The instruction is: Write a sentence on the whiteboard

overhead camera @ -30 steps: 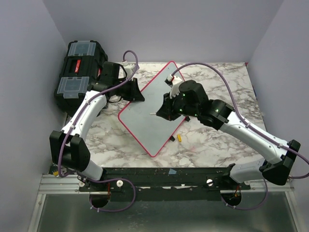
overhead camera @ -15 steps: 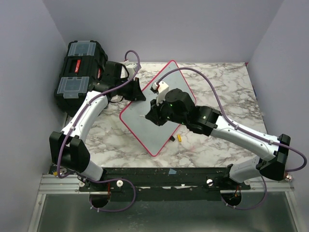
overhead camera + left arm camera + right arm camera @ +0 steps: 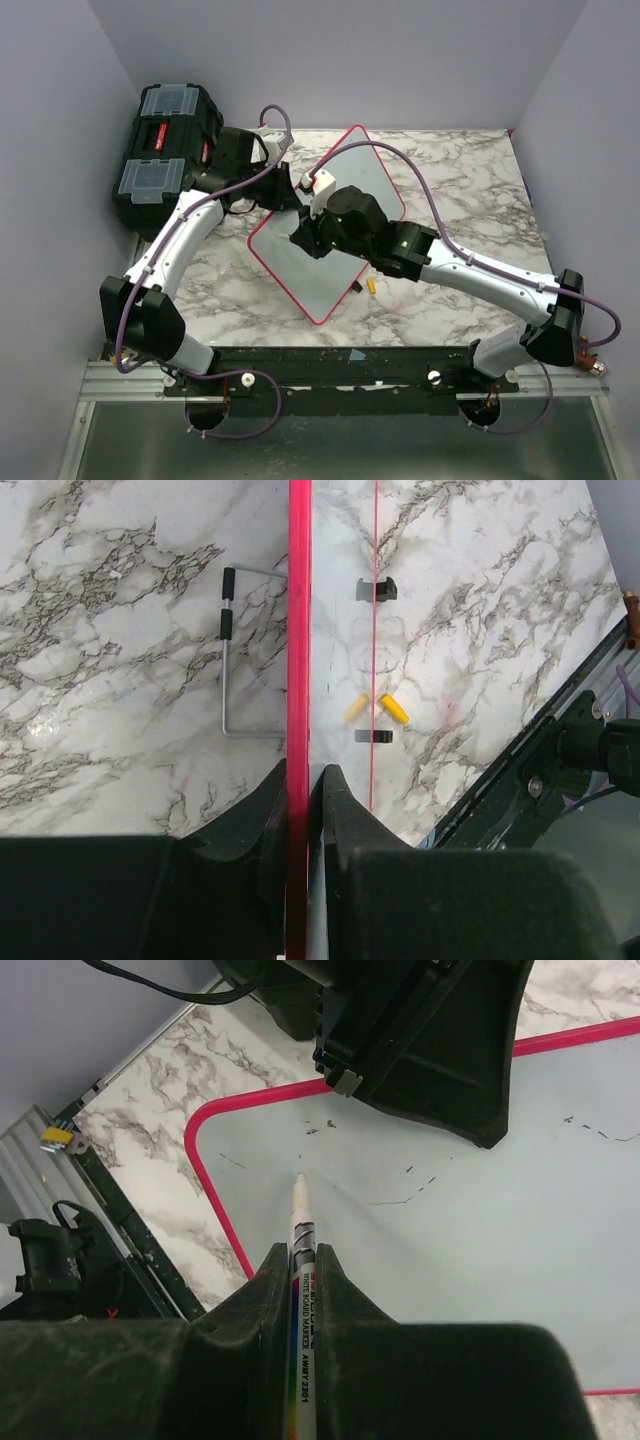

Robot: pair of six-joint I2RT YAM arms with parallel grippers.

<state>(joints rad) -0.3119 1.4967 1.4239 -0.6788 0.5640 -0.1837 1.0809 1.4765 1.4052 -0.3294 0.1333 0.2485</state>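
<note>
two grippers are engaged: the whiteboard (image 3: pixel 300 275), on the table (image 3: pixel 470 190), is clamped at its frame by the left gripper (image 3: pixel 298 780), and a marker (image 3: pixel 300 1222) is pinched in the right gripper (image 3: pixel 300 1260). the marker's axis is aimed at the board's left corner; contact cannot be told.

brightly and evenly lit from overhead, throwing only soft, short shadows beneath both arms onto the grey-veined white marble tabletop (image 3: pixel 480 170). dimmer along the bottom of the top view. greyish sheen across the glossy white board with a thin pink-red frame (image 3: pixel 372 185), mirroring marble veins and a small yellow cap (image 3: pixel 393 709) in the left wrist view. sharp at mid-distance, down to the print on the slim white marker (image 3: pixel 299 1230); slightly soft and near-black on the left gripper's fingers (image 3: pixel 255 820) and the right gripper's fingers (image 3: pixel 250 1300).
</note>
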